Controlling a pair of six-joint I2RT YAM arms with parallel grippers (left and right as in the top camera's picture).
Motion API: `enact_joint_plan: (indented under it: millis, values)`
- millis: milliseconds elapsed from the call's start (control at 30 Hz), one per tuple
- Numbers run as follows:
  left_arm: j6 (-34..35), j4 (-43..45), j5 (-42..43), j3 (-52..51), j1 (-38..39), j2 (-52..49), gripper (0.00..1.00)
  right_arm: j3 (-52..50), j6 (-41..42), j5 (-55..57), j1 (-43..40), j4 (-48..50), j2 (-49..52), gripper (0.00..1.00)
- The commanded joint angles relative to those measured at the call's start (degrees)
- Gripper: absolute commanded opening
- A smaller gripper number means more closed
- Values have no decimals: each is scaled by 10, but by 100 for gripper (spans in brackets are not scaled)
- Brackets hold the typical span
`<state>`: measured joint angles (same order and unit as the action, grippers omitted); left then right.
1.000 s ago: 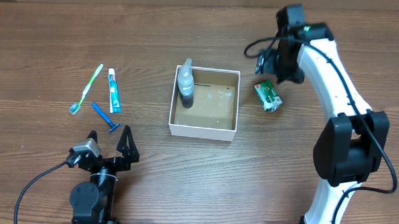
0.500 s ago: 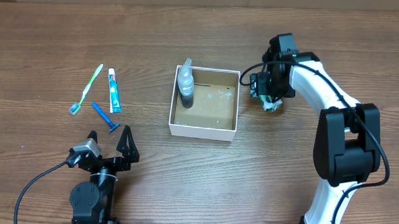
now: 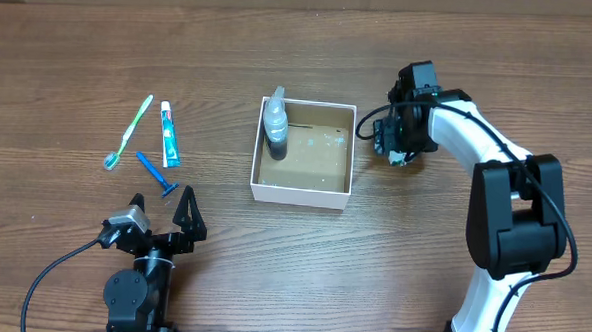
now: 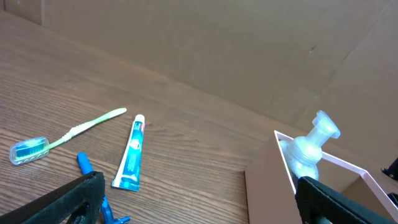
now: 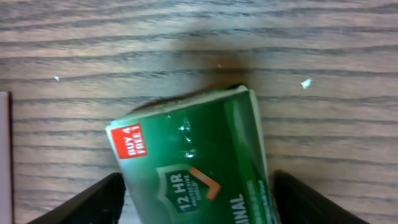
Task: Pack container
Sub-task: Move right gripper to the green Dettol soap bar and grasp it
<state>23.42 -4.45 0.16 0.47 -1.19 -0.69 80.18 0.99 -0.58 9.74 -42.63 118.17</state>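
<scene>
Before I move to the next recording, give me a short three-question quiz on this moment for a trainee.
1. True or false: the pump bottle is inside the container.
2. What sits between the fingers of the right gripper? A. the pump bottle; B. a green packet; C. nothing.
3. How many toiletries lie on the table outside the container, on the side of the left gripper?

Key: 1. True. 2. B. 3. Three: a toothbrush, a toothpaste tube and a blue razor.
</scene>
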Motion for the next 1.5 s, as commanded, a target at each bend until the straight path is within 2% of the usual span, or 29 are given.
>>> enact_joint_plan:
  millis: [0, 67, 367, 533, 800, 933, 1133, 1300, 1467]
  values:
    - [-14, 0, -3, -2, -4, 4, 100, -28, 5, 12, -2, -5, -3, 72]
    - [-14, 0, -3, -2, -4, 4, 100, -29, 6, 20, -2, -5, -3, 64]
    - [-14, 0, -3, -2, -4, 4, 100, 11, 40, 27, -2, -54, -8, 59]
    - [-14, 0, -3, -2, -4, 4, 100, 89, 56, 27, -2, -129, -28, 59]
    - [-14, 0, -3, -2, -4, 4, 100, 272, 65, 19, -1, -286, -87, 59]
    - [-14, 0, -3, -2, -4, 4, 100, 317, 65, 20, -1, -312, -110, 61]
    - [-14, 0, -3, -2, -4, 4, 100, 279, 78, 20, -1, -301, -106, 64]
    - [-14, 0, -3, -2, -4, 4, 100, 173, 95, 20, -2, -241, -105, 75]
    - [-14, 0, -3, -2, -4, 4, 100, 60, 113, 16, -2, -150, -105, 82]
